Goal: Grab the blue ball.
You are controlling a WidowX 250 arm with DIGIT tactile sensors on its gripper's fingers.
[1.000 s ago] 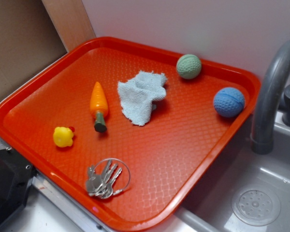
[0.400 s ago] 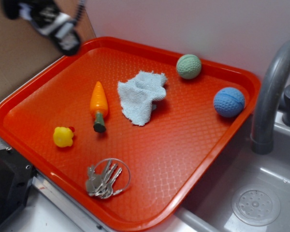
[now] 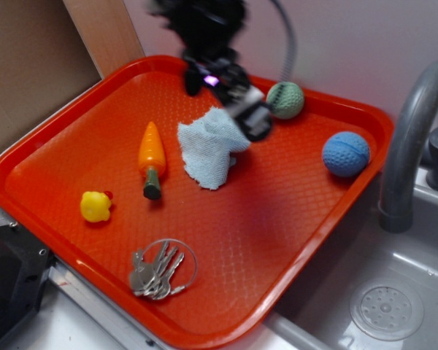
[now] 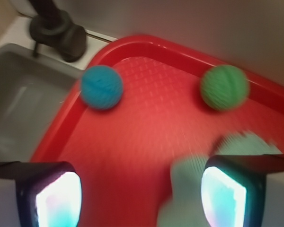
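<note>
Nearest the exterior camera a bunch of keys [image 3: 159,271] lies on the red tray [image 3: 292,240], with a yellow duck [image 3: 95,206] and a toy carrot [image 3: 150,157] further in. Beyond them the blurred gripper [image 3: 241,109] hangs above the crumpled cloth [image 3: 209,147], jaws spread wide and holding nothing. The blue ball [image 3: 345,154] sits untouched by the tray's right rim, well apart from the gripper, with the green ball [image 3: 285,100] at the far edge.

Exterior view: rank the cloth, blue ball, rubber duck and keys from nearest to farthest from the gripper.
Measured from the gripper, blurred above the tray:
1. Cloth, directly beneath and just left.
2. Blue ball, to the right near the tray's edge.
3. Rubber duck and keys, front left; too close to rank.
</note>
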